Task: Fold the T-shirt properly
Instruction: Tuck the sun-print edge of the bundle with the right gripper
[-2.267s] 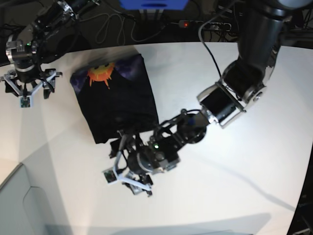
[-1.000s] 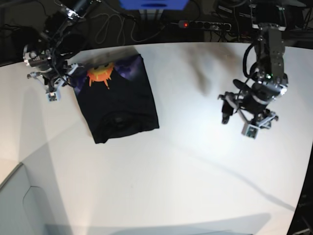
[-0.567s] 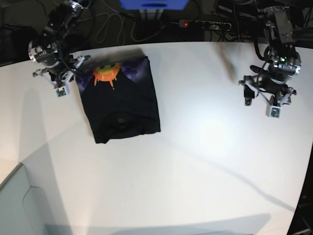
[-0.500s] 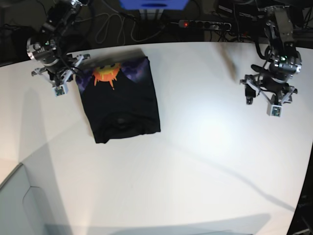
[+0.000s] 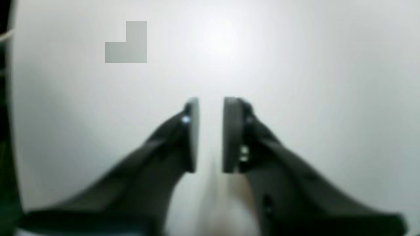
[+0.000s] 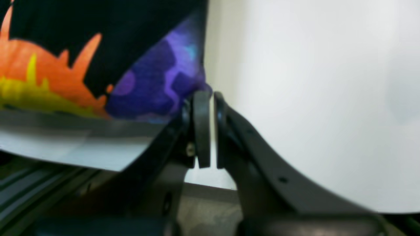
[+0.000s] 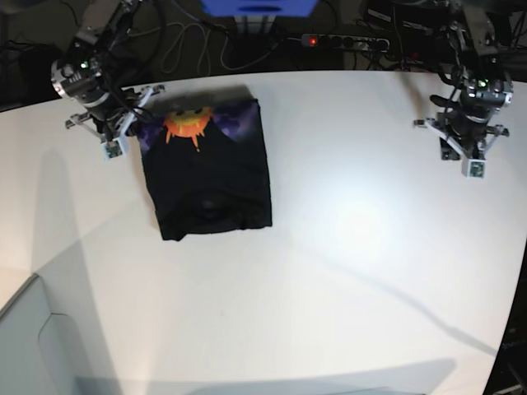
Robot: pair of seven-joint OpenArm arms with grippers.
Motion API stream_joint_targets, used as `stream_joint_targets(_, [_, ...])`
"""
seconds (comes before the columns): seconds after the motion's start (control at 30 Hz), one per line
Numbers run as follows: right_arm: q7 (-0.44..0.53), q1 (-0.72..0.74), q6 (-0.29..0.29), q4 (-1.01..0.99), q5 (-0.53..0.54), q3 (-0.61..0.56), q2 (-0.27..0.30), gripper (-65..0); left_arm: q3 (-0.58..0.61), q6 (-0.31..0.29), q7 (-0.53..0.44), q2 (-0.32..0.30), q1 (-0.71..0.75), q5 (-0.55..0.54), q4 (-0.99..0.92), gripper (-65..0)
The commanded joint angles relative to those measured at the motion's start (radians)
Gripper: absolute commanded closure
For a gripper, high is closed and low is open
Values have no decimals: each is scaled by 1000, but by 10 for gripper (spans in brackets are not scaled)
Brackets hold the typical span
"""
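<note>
My right gripper is pinched closed on the far corner of the T-shirt, which lies folded on the table. A tug could drag the fold apart. My left gripper hangs narrowly parted, holding nothing.

one t-shirt, one table, two end effectors: left, right.

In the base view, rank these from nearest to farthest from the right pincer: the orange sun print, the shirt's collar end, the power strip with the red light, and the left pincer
1. Orange sun print, just beside the right pincer.
2. Collar end of the T-shirt, toward the table's front.
3. Power strip, behind the table.
4. Left pincer, far across the table.
</note>
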Motion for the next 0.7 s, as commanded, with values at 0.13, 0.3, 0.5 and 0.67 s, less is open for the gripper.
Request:
stream_joint_targets(0.13, [14,-22,6,27,13,-30,1,-2,-97,5,-12,6,4,-4,9,0])
stream_joint_targets(0.3, [14,-25,6,120,17,22,1,-2,-114,5,14,6,53,-4,13,0])
stream_joint_targets(0.5, [4,-48,6,185,121,-31,1,-2,-114,5,14,58,119,-4,34,0])
stream_joint_targets(0.67, [12,-100,6,185,127,-251,1,-2,-114,5,9,104,192,-4,72,0])
